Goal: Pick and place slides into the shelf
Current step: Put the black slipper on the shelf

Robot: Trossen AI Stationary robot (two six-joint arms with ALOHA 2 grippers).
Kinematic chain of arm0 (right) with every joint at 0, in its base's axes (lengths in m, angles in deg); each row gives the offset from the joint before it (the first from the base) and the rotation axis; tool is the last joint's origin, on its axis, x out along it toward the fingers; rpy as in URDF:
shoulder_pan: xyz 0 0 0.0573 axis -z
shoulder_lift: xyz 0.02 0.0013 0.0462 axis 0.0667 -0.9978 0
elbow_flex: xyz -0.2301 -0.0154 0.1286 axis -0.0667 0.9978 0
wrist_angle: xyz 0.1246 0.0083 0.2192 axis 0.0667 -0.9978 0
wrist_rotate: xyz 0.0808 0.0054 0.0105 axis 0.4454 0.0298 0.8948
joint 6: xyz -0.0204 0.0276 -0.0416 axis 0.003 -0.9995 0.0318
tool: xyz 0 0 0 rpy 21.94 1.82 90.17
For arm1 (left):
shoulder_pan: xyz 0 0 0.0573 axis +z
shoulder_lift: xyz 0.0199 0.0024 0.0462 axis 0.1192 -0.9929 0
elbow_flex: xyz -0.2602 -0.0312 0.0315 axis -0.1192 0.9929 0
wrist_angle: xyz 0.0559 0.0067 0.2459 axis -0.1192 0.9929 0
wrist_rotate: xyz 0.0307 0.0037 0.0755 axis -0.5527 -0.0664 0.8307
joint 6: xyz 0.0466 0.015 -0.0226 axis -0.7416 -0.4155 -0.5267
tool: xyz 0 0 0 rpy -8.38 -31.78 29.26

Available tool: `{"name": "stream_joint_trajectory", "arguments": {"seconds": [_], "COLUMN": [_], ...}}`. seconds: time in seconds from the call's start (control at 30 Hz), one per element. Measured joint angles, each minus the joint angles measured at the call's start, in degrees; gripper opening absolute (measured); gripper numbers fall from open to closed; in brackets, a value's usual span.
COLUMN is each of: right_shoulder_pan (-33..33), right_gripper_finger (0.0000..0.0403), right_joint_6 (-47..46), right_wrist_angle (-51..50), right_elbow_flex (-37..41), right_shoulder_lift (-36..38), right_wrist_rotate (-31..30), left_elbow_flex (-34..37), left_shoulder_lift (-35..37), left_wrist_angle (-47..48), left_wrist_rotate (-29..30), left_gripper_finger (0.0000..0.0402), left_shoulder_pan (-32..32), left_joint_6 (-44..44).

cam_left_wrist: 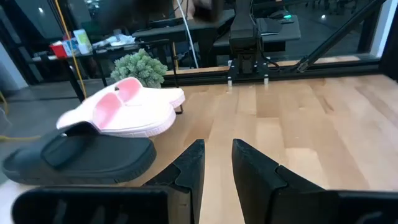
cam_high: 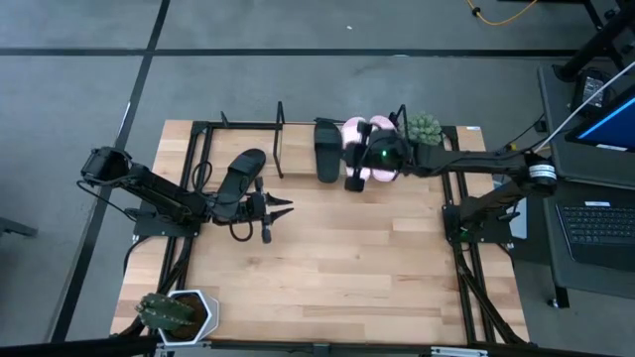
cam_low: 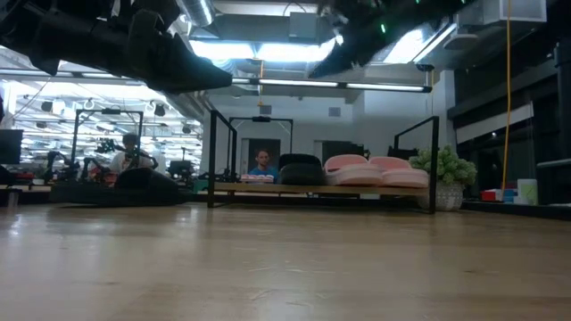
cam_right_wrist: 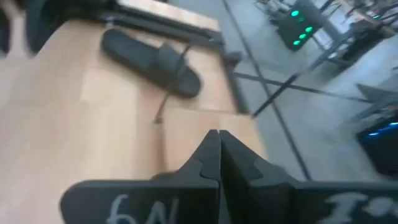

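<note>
The shelf is standing along the far edge of the table. One black slide and two pink slides are sitting on it toward its right end. The right gripper is hanging over those slides, jaws pressed together with nothing between them. The second black slide is lying on the table just left of the shelf's left end, beside the left gripper, whose jaws are standing slightly apart, empty.
</note>
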Motion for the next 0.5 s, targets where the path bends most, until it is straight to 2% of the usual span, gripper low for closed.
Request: {"name": "stream_joint_trajectory", "arguments": {"seconds": [0.23, 0.37, 0.5], "right_shoulder_pan": [-0.91, -1.35, -2.29], "right_gripper_finger": [0.0001, 0.0002, 0.0002], "right_joint_6": [-4.21, -5.86, -5.92], "right_wrist_angle": [18.31, 24.40, 28.62], "right_elbow_flex": [15.58, 21.25, 26.08], "right_shoulder_lift": [3.69, 7.38, 10.12], "right_wrist_rotate": [7.86, 8.34, 8.42], "left_elbow_flex": [-0.02, -0.04, -0.09], "left_shoulder_lift": [0.13, 3.11, 9.60], "left_wrist_angle": [0.03, 0.67, 6.53], "left_wrist_rotate": [0.35, 1.20, 1.34], "left_gripper_finger": [0.0073, 0.0062, 0.0029], "left_shoulder_pan": [0.05, 0.68, 2.18], "left_joint_6": [-2.47, -5.51, -5.49]}}
